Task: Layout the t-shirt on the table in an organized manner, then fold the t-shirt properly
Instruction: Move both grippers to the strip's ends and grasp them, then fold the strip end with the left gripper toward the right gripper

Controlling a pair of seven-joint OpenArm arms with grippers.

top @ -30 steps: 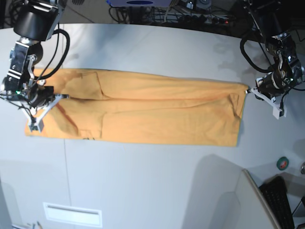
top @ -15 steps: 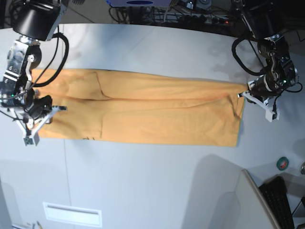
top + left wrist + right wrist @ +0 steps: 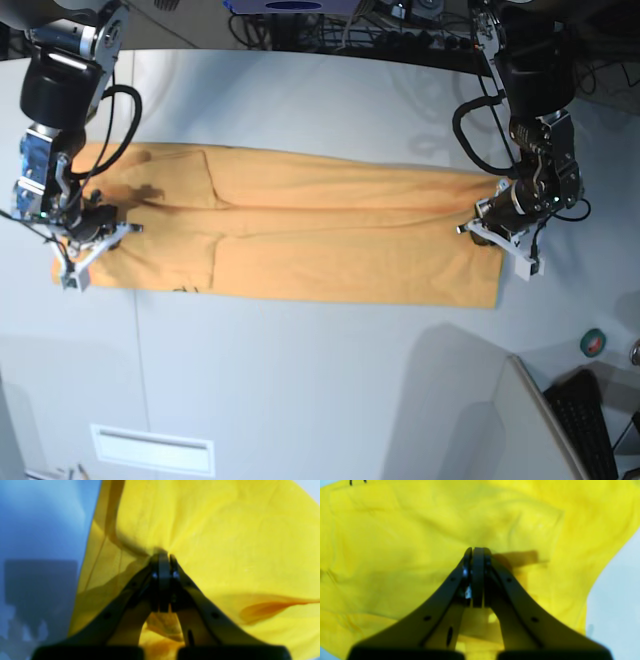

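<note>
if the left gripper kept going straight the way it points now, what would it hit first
The t-shirt. The left gripper is shut with yellow fabric bunched right at its tips, so it is probably already touching the cloth. Going on, it would push into more shirt; whether the table lies just behind is unclear.

orange t-shirt [image 3: 300, 235], folded lengthwise, flat on table [image 3: 320, 380]
</note>
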